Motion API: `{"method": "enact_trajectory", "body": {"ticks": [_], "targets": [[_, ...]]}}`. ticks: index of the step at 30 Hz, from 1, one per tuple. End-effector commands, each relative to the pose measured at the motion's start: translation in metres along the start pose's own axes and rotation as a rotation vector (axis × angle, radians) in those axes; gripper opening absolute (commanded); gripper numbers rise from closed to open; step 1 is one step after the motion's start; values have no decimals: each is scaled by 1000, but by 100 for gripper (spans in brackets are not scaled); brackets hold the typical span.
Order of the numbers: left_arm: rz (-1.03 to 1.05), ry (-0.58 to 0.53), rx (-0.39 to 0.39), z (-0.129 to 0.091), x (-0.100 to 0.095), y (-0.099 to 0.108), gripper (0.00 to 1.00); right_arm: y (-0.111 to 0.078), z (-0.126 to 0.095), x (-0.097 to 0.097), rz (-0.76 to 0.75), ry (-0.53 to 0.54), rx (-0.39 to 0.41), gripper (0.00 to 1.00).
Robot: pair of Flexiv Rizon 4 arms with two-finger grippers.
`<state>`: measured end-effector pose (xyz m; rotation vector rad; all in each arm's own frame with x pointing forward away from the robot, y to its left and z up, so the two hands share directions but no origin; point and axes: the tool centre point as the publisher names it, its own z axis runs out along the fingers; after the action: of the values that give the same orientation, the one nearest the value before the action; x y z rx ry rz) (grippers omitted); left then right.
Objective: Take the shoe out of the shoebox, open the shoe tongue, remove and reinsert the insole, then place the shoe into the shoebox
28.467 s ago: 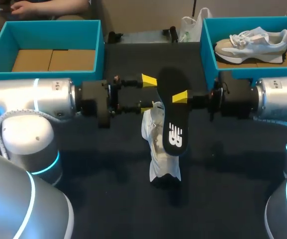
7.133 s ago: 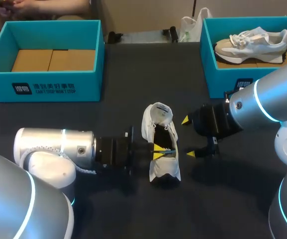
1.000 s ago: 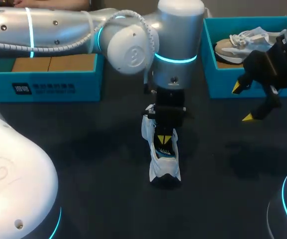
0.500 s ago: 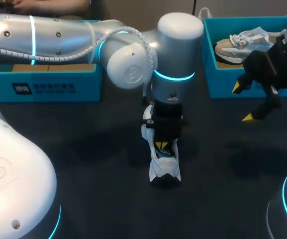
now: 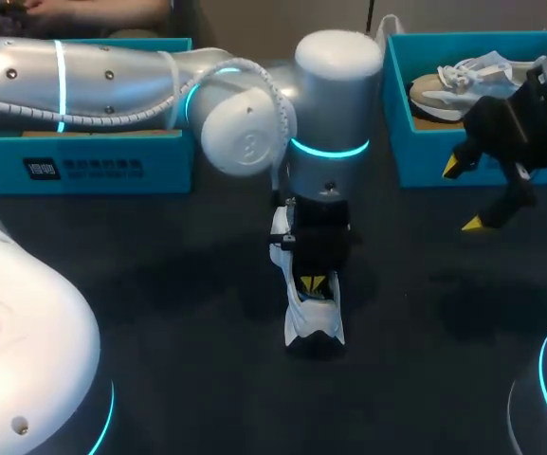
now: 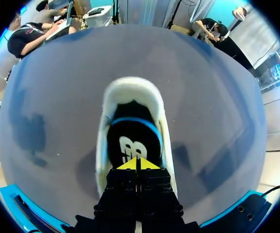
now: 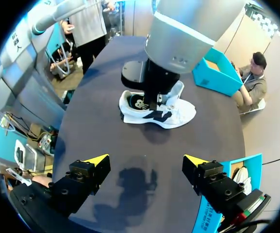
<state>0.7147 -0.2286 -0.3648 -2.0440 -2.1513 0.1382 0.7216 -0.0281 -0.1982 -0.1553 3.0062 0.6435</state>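
Note:
A white shoe [image 5: 313,327] lies in the middle of the dark table, with its black insole [image 6: 130,141] inside and showing a white logo. My left arm reaches over it from above. My left gripper [image 5: 313,282] points down into the shoe's opening, its yellow tips [image 6: 136,164] shut together on top of the insole. In the right wrist view the shoe [image 7: 178,114] stands on its sole under my left arm [image 7: 188,34]. My right gripper [image 5: 463,195] hangs open and empty off to the right, well apart from the shoe [image 7: 145,160].
A teal shoebox [image 5: 398,142] at the back right holds a second grey-and-white shoe [image 5: 482,81]. Another teal box [image 5: 83,166] with cardboard inside stands at the back left, partly behind my left arm.
My left gripper has sunk lower into the shoe, toward its heel. The right arm has moved off to the right and its gripper has opened.

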Motion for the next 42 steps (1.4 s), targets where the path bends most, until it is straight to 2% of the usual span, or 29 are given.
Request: {"method": "enact_trajectory", "body": {"ticks": [1,17,20,27,30,38,40,42], "targets": [[28,10,20,-16,11,-6,0,0,1,0,0,0,2,100],[-8,-24,84,17,3,-24,0,0,1,0,0,0,2,100],[-12,-29,82,16,3,-25,0,0,1,0,0,0,2,100],[-2,-56,69,-4,9,-24,0,0,1,0,0,0,2,100],[5,-81,90,-6,6,-29,0,0,1,0,0,0,2,100],[24,-67,85,13,-2,-40,0,0,1,0,0,0,2,100],[27,-78,118,18,-3,-41,0,0,1,0,0,0,2,100],[39,-57,72,24,-2,-42,0,0,1,0,0,0,2,100]]}}
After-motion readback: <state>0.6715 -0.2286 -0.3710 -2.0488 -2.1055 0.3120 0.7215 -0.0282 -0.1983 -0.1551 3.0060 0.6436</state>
